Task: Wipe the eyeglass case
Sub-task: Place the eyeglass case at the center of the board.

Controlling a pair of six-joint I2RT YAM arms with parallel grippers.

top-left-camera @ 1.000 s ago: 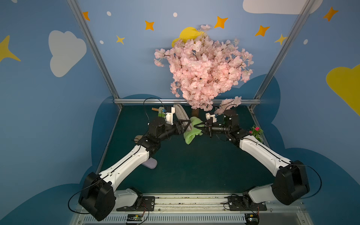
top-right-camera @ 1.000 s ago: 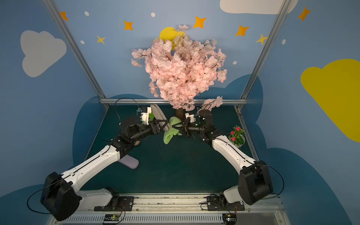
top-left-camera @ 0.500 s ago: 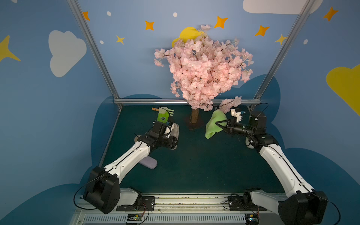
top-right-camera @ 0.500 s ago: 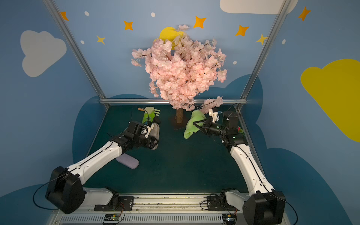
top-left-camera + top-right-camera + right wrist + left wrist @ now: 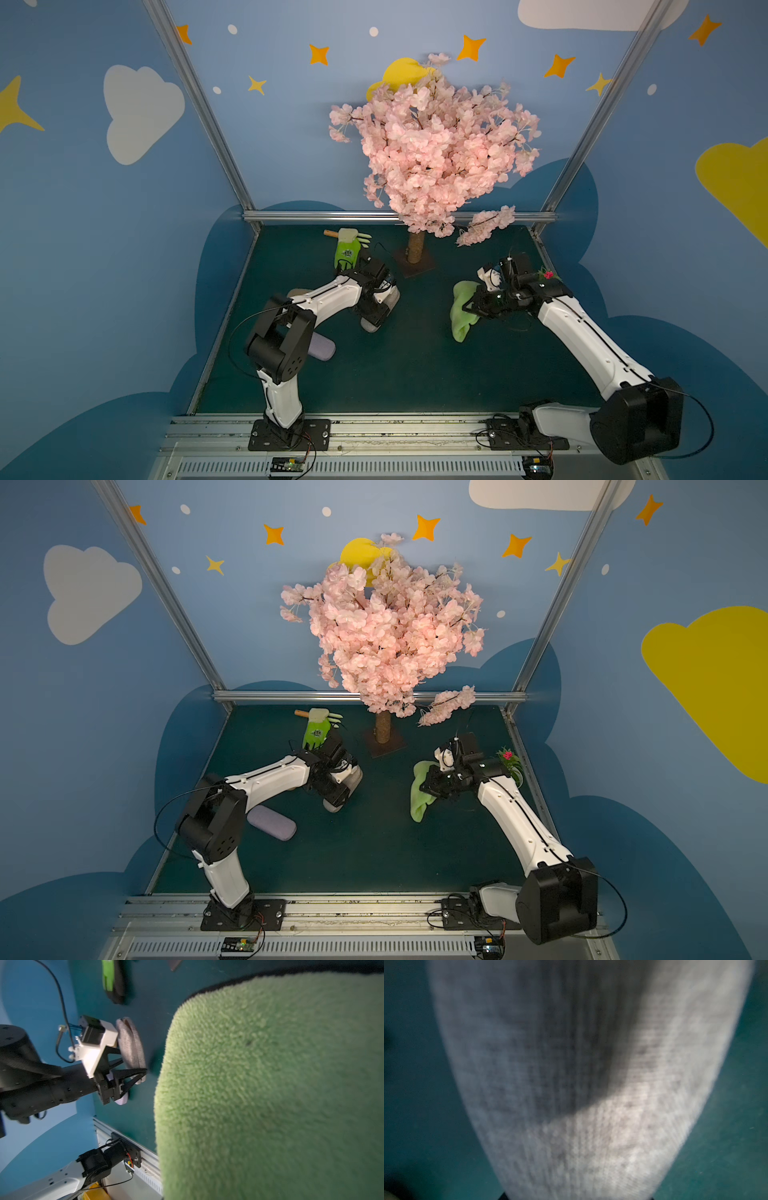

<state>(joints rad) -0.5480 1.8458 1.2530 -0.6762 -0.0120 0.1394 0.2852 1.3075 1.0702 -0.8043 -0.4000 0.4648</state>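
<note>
Shows the grey woven eyeglass case (image 5: 390,296) left of centre, low over the green counter (image 5: 415,365), clamped across its width by the left end effector (image 5: 376,312). Cannot tell whether the lower end touches the counter. Shows, well apart on the opposite side, the right end effector (image 5: 471,309) closed on a fluffy green cloth (image 5: 459,326), with loose folds hanging below the jaws. Appears to be the approach to a wiping pass. Advisable: bring cloth and case together above open counter, keep the case firmly pinched with a broad face turned toward the cloth, press a full fold of pile rather than bare fingertips against it, and stroke along its length. Leaves aside a lilac case (image 5: 324,348) under the left arm, a green glove (image 5: 348,251) and the blossom tree (image 5: 436,149) behind.
</note>
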